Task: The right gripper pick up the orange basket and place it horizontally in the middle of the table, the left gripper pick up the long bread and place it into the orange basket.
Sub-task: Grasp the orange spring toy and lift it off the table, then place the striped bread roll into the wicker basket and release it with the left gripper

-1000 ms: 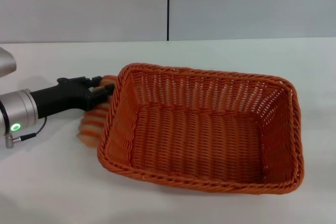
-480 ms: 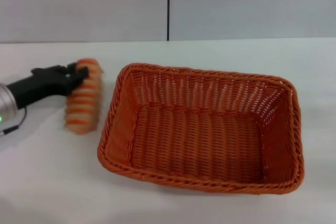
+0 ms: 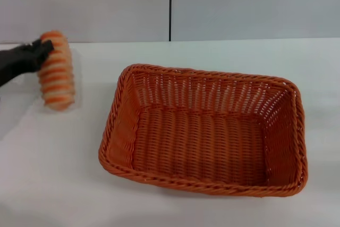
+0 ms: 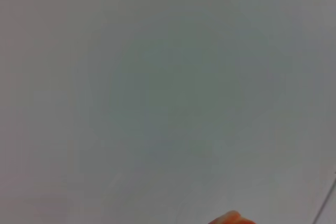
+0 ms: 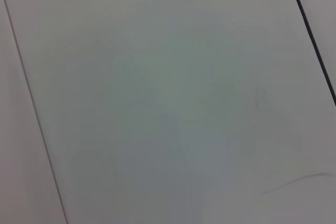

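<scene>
The orange basket [image 3: 204,131] lies flat and lengthwise across the middle of the white table [image 3: 53,174], open side up and with nothing inside. At the far left, the long bread [image 3: 56,72] hangs lifted above the table, striped orange and cream. My left gripper [image 3: 38,51] is shut on its upper end, coming in from the left edge of the head view. A small orange tip of the bread [image 4: 231,217] shows in the left wrist view. The right gripper is out of view.
A pale wall with a dark vertical seam [image 3: 170,6] stands behind the table. The right wrist view shows only pale panels with dark seams [image 5: 310,35].
The left gripper has carried the long bread up and to the left, away from the basket's left rim. The basket has not moved.
</scene>
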{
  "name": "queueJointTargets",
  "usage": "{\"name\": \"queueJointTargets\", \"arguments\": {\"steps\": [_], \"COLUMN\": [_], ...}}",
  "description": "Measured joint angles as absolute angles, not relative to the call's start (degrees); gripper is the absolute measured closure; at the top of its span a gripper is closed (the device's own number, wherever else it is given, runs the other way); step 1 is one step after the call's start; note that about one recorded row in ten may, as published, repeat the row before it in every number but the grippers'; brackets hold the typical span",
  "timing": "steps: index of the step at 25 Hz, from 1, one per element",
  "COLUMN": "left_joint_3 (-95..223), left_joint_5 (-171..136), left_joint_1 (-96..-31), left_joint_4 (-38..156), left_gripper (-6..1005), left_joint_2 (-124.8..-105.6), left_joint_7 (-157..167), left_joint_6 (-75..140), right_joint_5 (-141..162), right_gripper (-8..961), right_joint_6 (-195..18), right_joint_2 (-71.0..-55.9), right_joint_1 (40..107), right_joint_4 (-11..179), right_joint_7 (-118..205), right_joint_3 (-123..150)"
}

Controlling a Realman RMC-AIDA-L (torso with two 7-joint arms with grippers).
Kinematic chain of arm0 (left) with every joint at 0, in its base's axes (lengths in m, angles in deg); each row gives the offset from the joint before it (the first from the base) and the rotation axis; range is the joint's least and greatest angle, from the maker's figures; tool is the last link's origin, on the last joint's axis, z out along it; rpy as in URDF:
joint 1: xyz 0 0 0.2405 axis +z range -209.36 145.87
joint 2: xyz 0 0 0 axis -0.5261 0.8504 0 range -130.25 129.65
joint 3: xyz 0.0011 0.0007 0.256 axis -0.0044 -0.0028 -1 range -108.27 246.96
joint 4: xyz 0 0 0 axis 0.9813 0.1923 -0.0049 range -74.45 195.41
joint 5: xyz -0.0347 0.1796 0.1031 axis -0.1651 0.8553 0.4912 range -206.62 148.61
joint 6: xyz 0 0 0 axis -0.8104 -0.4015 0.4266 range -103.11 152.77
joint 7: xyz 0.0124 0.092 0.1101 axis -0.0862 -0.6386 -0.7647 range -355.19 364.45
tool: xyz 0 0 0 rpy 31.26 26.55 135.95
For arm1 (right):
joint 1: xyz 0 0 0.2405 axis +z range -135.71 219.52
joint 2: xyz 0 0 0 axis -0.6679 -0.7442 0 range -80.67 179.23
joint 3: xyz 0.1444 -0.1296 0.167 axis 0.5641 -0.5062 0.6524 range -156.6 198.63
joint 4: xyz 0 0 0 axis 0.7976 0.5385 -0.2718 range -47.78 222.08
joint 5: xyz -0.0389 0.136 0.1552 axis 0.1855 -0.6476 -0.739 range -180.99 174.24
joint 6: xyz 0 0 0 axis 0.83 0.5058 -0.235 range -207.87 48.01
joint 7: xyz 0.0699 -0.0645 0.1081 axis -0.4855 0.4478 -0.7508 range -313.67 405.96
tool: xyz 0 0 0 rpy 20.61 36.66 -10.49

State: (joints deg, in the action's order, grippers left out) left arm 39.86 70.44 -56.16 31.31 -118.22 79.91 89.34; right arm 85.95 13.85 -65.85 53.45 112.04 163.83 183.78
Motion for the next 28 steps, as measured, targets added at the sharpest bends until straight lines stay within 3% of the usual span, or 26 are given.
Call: {"name": "queueJointTargets", "arguments": {"steps": [15,28], "left_joint_3": [40.08,24.88], "left_joint_5": [55.84,56.17], "left_joint_1": [-53.35,-61.27], "left_joint_4": [28.75,33.78], "left_gripper": [842,855], "left_joint_2": [-117.62,-118.77], "left_joint_7": [83.70,87.31], "left_joint_6": [107.58,116.23], "right_joint_5": [85.75,86.00], "right_gripper": [475,475], "right_joint_6": [13.76,12.65], "right_joint_2": [-65.85,-65.85], "right_joint_1": [54.37,55.90], "right_joint_4": [111.31,110.08], "right_joint_7": [163.92,164.60], "right_joint_3": [183.78,183.60]}}
